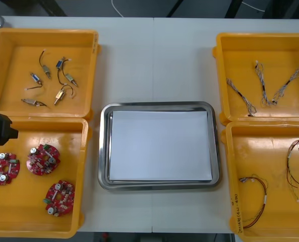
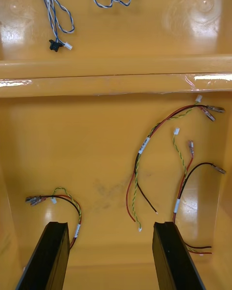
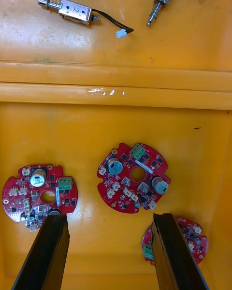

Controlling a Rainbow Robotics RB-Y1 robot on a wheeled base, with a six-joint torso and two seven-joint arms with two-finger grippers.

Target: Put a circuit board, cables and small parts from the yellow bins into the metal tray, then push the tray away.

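Note:
The metal tray (image 1: 104,151), white inside, lies in the middle of the table with nothing in it. My left gripper (image 3: 107,217) hangs open over the near left yellow bin (image 1: 84,166), above three round red circuit boards. One board (image 3: 134,178) lies just beyond the gap between the fingers, one (image 3: 41,195) by one fingertip and one (image 3: 186,239) beside the other finger. My right gripper (image 2: 110,224) is open above the near right bin (image 1: 229,171). A red and yellow cable (image 2: 157,150) lies ahead of it and another (image 2: 60,199) by one finger.
The far left bin (image 1: 43,33) holds several small metal parts (image 1: 62,92). Twisted blue and white cables (image 1: 262,85) lie in the far right bin (image 1: 262,36). Bare table runs beyond the tray between the far bins.

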